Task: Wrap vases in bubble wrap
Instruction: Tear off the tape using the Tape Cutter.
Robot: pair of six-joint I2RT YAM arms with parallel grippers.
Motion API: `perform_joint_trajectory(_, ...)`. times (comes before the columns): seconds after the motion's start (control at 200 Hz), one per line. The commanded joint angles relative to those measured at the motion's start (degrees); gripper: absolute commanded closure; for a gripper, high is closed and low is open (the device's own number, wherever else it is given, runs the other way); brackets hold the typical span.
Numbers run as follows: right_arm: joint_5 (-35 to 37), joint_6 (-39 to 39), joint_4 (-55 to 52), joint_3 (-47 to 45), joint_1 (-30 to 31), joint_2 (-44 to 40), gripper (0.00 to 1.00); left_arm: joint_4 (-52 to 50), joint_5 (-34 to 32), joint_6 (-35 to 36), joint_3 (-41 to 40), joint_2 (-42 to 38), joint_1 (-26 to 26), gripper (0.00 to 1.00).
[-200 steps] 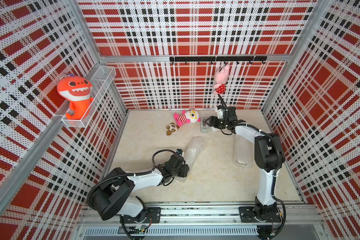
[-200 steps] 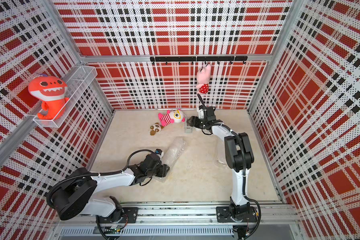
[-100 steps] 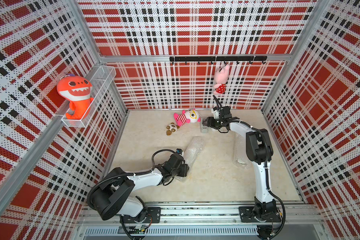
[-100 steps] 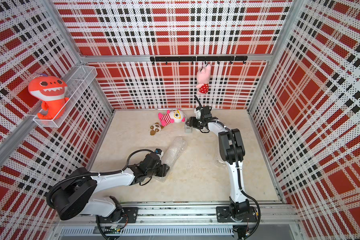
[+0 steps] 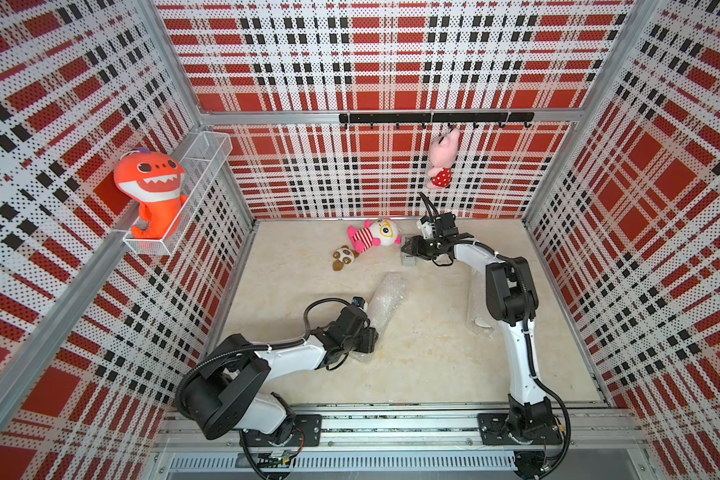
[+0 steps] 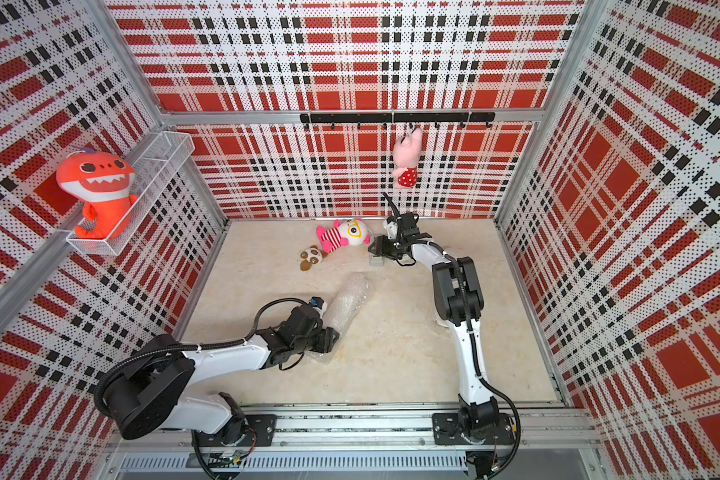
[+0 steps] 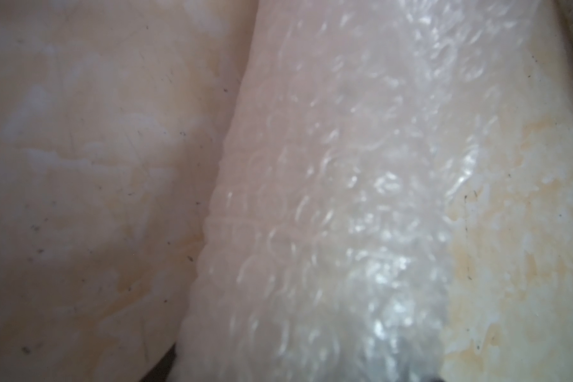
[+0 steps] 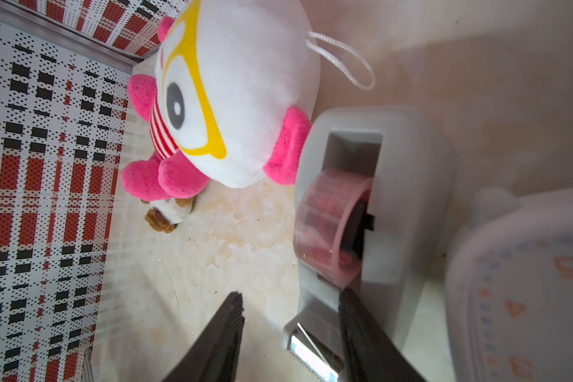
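We're pinching the bubble wrap [image 5: 387,295] shut with our left claw [image 5: 366,338] while our spread right claw [image 8: 290,294] is straddling the tape dispenser [image 8: 411,165] at 12 o'clock.

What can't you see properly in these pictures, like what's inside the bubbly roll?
The bubble wrap roll: in both top views, the cloudy wrap hides what's inside.
The second bubble wrap: in both top views, the right arm covers part.
The left gripper: in the top views, too dark and small to see the jaws; the left wrist view is blurred, too close.
The clock: in the right wrist view, blurred and cut off by the edge.
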Motion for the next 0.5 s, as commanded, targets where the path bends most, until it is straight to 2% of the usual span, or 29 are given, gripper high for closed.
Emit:
perform_joint_trajectory(0.0, 1.0, -1.3, -3.3, -2.2, 0.3, 0.0, 0.49, -2.9, -0.1, 0.0, 0.2, 1.8, 1.0, 0.42)
perform_joint_trajectory(0.13, 0.1, -1.6, -5.3, 0.3, -1.0, 2.3, 0.49, -2.7, 0.2, -0.1, 0.6, 2.4, 1.0, 0.42)
perform_joint_trajectory(0.21, 0.7, -0.5, -2.7, -1.9, -1.9, 1.1, 0.49, -2.4, 0.5, -0.3, 0.5, 2.4, 1.0, 0.42)
perform_joint_trajectory(0.391, -6.2, 0.5, -3.3, -0.1, -1.6, 3.7, 0.51, -2.4, 0.5, -0.1, 0.7, 2.5, 1.0, 0.42)
perform_joint_trajectory(0.496, -7.7, 0.3, -3.9, 0.8, -0.9, 4.5, 0.52, -2.2, 0.6, -0.2, 0.8, 2.8, 1.0, 0.42)
